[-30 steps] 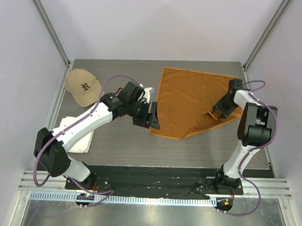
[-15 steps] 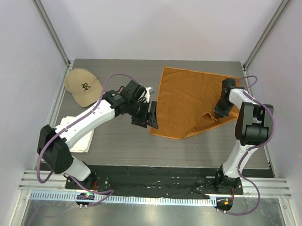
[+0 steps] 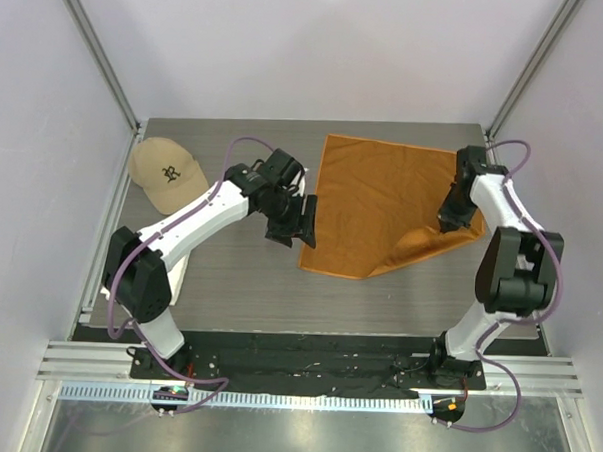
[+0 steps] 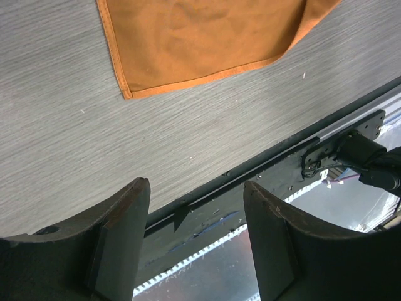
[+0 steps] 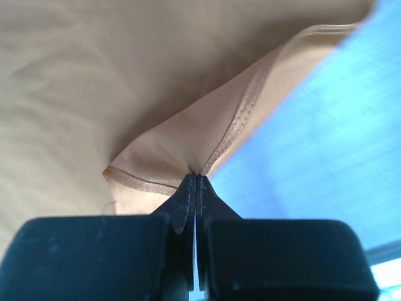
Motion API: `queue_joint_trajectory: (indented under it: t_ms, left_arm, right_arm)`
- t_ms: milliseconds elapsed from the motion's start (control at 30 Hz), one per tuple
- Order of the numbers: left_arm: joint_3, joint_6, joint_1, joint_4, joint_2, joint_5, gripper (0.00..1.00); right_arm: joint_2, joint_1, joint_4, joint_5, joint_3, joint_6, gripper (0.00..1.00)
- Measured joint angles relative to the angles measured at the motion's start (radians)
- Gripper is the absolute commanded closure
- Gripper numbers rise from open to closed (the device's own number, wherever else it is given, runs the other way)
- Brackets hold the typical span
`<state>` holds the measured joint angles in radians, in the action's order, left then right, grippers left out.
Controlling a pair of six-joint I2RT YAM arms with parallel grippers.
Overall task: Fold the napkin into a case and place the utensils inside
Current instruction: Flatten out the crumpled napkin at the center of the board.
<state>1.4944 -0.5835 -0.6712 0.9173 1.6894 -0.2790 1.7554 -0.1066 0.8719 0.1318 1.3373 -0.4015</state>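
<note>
Seen from above, the rust-orange napkin lies spread flat toward 1 o'clock on the desk. It is not yet folded into any case. The tan cap sits far off at 10 o'clock.

A second ago the right arm had its jaws half apart over the cloth's 4 o'clock corner. They are now clenched on the napkin's 3 o'clock edge, and the cloth beside them has risen into a small ridge. The left arm has swung nearer the napkin's 9 o'clock side, its jaws released as before and touching nothing.

In the left wrist view, both fingers stand wide apart with only the desk's black edge rail and the floor beyond showing between them. The napkin's near corner lies flat at 12 o'clock, well clear of the fingertips.

In the right wrist view, the jaws are pressed tight together with the napkin's stitched hem pinched between the tips. A doubled flap of cloth rises from the pinch toward 1 o'clock. The rest of the napkin spreads away at 10 o'clock.

The grip looks secured on one side only, so the first fold can probably start once the left jaws take their own edge. The pinch is shallow, right at the hem, and could slip if pulled hard. The utensils do not show in any view.
</note>
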Motion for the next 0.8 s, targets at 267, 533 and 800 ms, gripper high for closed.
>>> queue_joint_trajectory:
  t_ms: [267,533,800]
  left_arm:
    - [-0.036,0.013,0.002,-0.015,-0.006,-0.008,0.34]
    - [-0.136,0.004,0.006,-0.05,-0.012,-0.008,0.38]
    - [-0.207,-0.02,0.006,-0.101,-0.016,0.001,0.43]
  right_arm:
    - [-0.275,-0.036,0.103,0.001,-0.229,-0.051,0.75]
    - [-0.443,-0.217,0.207,0.002,-0.472,-0.149,0.2]
    - [-0.518,-0.24,0.135,-0.097,-0.489,-0.14,0.68]
